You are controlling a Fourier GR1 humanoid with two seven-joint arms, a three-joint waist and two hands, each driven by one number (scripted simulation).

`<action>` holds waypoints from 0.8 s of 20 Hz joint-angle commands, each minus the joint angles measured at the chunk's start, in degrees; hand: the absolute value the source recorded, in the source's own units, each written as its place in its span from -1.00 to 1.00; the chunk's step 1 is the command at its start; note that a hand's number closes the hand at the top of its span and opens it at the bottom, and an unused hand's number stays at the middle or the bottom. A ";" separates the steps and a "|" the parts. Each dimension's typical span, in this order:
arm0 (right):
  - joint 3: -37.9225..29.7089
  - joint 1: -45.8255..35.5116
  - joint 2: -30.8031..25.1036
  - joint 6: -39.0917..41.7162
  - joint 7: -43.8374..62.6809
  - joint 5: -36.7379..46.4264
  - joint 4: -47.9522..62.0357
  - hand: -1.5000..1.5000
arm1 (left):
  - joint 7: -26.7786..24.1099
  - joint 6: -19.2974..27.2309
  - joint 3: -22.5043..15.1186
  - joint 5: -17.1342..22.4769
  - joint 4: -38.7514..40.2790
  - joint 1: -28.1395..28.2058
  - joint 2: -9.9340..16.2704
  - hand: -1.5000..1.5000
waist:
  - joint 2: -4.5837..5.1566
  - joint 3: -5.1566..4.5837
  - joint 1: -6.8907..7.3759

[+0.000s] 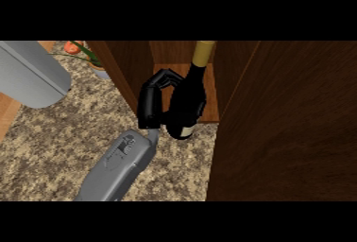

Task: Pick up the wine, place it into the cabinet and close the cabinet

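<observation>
The wine bottle (190, 97) is dark with a yellow neck and a pale label near its base. It leans with its neck pointing into the open wooden cabinet (125, 71), its base just at the front edge of the cabinet floor (211, 106). My left hand (149, 101) is on the bottle's left side with its fingers curled round the body. Its grey forearm (118, 165) comes up from the lower edge. A grey object stands at the upper left; my right arm is out of the picture.
The cabinet's dark door (286, 123) stands open on the right and fills that side. A potted plant (94, 59) with something orange beside it stands left of the cabinet. The speckled counter (49, 146) stretches left to a wooden edge.
</observation>
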 commanded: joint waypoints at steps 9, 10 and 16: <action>0.27 -1.20 -0.36 -1.38 6.35 -3.27 -7.18 -1.00 | -2.55 -8.26 9.61 1.49 13.12 -7.45 0.75 1.00 | 0.04 -0.02 -0.04; 1.58 -1.00 1.12 -1.49 2.49 -1.51 -4.45 -1.00 | -0.14 -8.96 9.74 1.65 13.28 -8.99 0.56 1.00 | 0.04 -0.01 0.05; -2.39 -3.05 -0.21 -1.30 4.52 -5.29 -3.36 -1.00 | -2.05 -6.63 8.02 4.56 20.84 -14.35 -0.13 1.00 | 0.17 -0.02 -0.58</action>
